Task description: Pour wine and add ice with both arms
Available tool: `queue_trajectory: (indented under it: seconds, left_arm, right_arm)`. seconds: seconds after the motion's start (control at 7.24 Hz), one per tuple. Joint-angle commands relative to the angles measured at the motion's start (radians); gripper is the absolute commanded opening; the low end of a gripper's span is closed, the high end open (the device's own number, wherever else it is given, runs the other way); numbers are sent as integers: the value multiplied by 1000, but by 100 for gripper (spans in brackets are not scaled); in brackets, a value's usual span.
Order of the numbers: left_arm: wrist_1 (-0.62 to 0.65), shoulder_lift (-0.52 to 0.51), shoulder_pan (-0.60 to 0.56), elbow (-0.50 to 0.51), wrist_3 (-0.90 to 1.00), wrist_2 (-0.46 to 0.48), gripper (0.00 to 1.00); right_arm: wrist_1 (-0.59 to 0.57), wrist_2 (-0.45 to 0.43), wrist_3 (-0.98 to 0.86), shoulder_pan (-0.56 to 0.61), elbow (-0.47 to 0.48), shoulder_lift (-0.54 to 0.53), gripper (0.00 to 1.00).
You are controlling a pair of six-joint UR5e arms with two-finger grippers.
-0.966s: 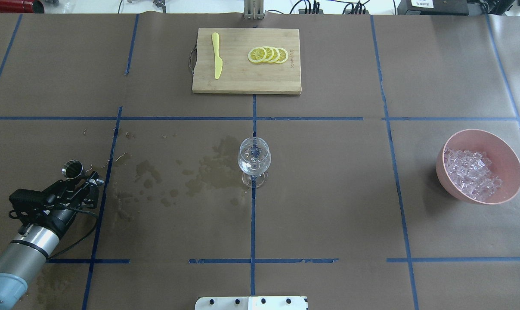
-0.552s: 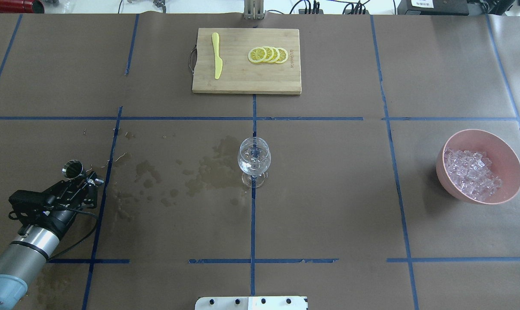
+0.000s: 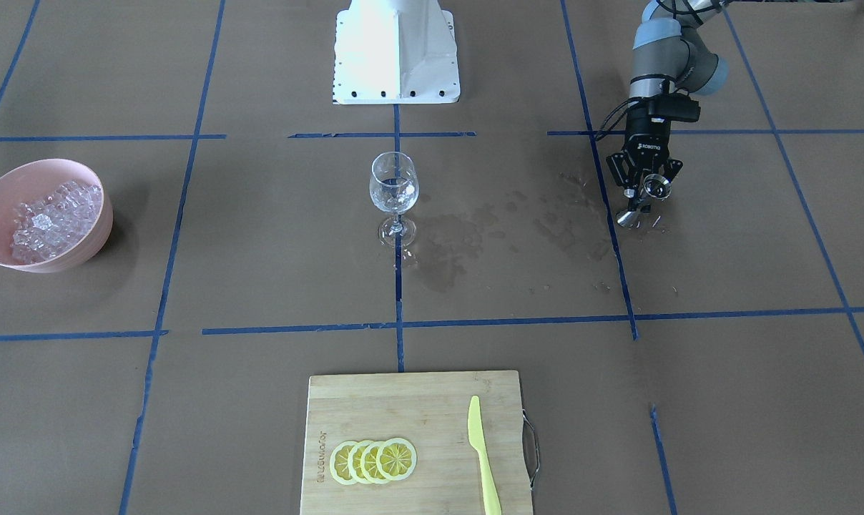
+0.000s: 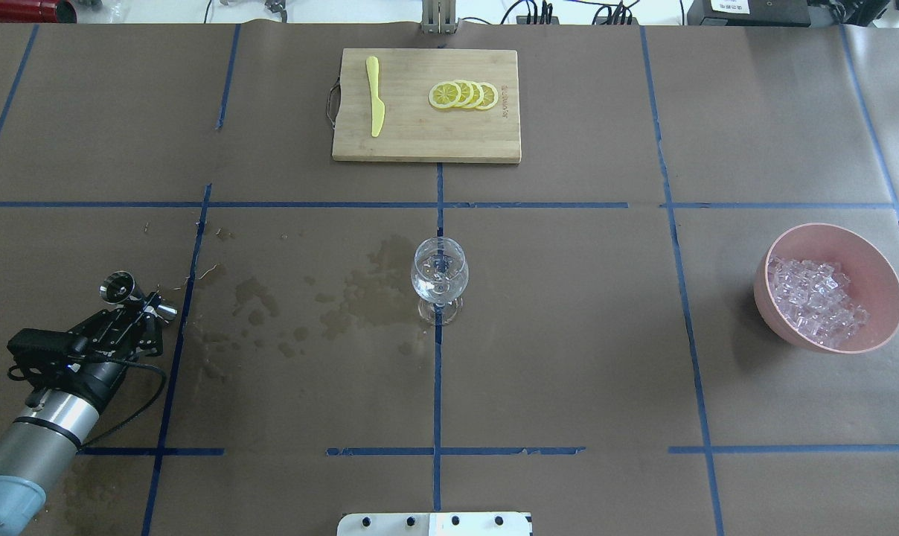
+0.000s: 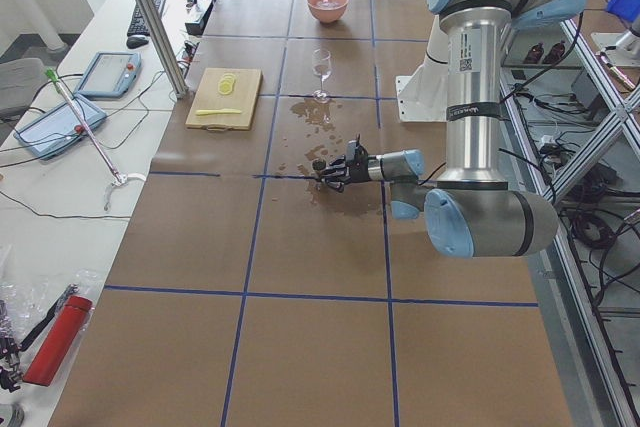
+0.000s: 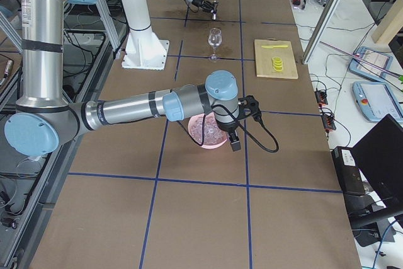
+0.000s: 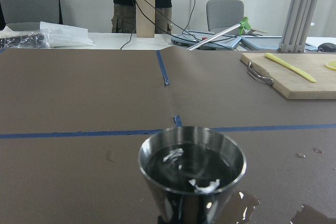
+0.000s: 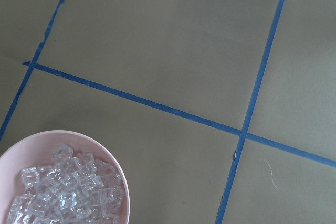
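Brown-papered tabletop point(image 4: 568, 372), gridded with blue tape, beneath everything. Right arm point(image 6: 145, 106): shows only in the right side view, reaches out level from the robot, hangs its wrist in front of the pink bowl point(image 4: 877, 272). Left arm point(image 4: 44, 435): comes in low at the robot's left corner, stretches along the tabletop. White base point(image 3: 396, 50): at the robot's edge, on the middle tape line. Wooden cutting board point(image 4: 420, 138): at the far edge, opposite the base. Bowl: near the tabletop's right end, well apart from the rest. Wet patches point(image 4: 368, 294): on the paper between the left arm and the wine glass point(image 4: 439, 275). Glass: upright on the middle tape line, at the tabletop's centre. Right gripper point(image 6: 233, 135): points downward, wide open. Left gripper point(image 4: 144, 304): closed around the waist of a steel jigger point(image 4: 117, 286), holds it tilted, one cup raised, the other down toward the paper; cannot tell whether that lower end touches. Inside the raised cup, by the wrist view, a few bright drops. Yellow knife point(image 4: 375, 97): flat on the board's left part. Lemon slices point(image 4: 464, 95): overlapped in a row beside it. Ice point(image 4: 814, 301): clear cubes heaped inside the bowl.
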Motion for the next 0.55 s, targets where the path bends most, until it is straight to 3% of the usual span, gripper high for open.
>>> queue_trajectory:
  seconds: [0.0,0.14,0.28,0.41]
  left_arm:
    - [-59,5,-1,-1,9,36,3]
    - [-69,6,-1,1,23,35,3]
    - [-93,6,-1,-10,201,35,5]
    - [-260,0,-1,-10,389,30,4]
  right_arm:
    - [0,0,0,0,2,0,100]
    - [0,2,-2,0,2,0,100]
    - [0,2,0,0,0,0,100]
    - [0,0,0,0,0,0,100]
